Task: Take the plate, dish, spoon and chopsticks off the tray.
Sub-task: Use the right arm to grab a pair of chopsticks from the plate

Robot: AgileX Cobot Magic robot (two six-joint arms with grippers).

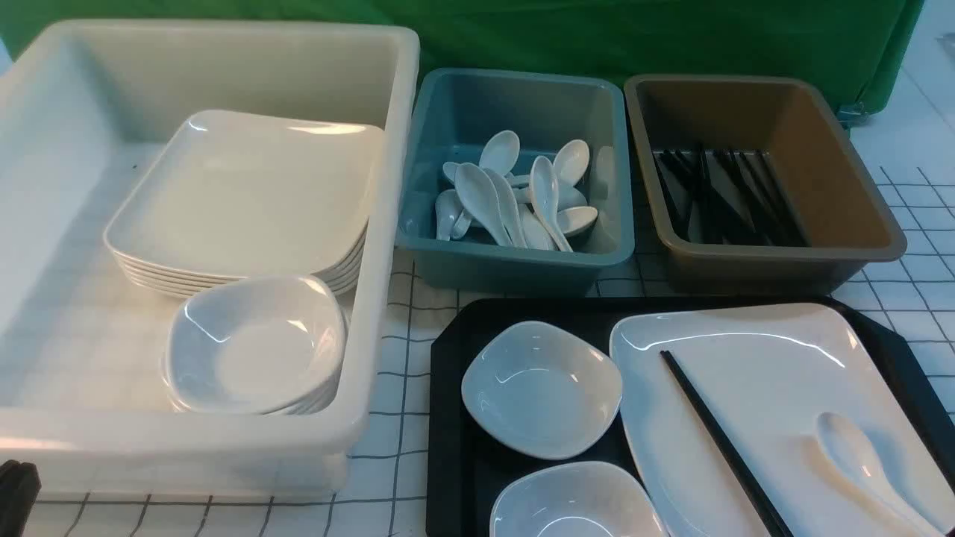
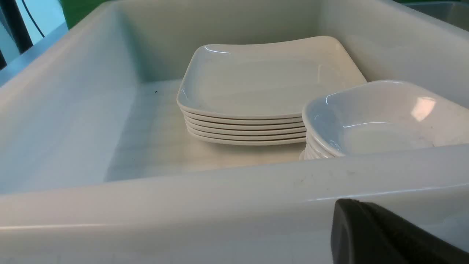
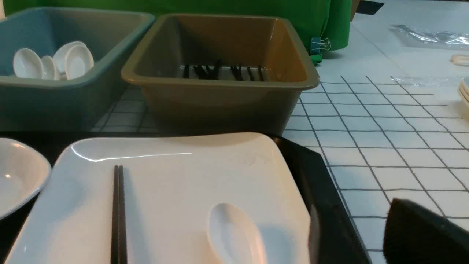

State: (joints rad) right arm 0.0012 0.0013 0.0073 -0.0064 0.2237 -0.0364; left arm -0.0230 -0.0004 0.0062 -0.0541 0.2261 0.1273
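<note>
My right end effector [image 3: 351,234] released, empty, at tray [image 1: 448,432] right edge; plate [image 1: 768,373] just beside it, carrying chopsticks [image 1: 721,440] and spoon [image 1: 865,466]. Chopsticks' long axis runs near-to-far. Left end effector [image 2: 366,231] clenched, empty, well apart by white tub [image 1: 186,444].

Front view overlooks all; left wrist nears white tub [image 2: 183,198] — right, apparently low, shares plate [image 3: 183,172].

I log a black tray [image 1: 451,432], glossy white plate [image 1: 761,388], white spoon [image 1: 858,459], black chopsticks [image 1: 720,440]. I also see a blue tub [image 1: 515,265], a brown tub [image 1: 858,194] and a white tub [image 1: 186,440]. Tablecloth [image 1: 918,298] white with a dark grid, backdrop [image 1: 597,37] plain green.
</note>
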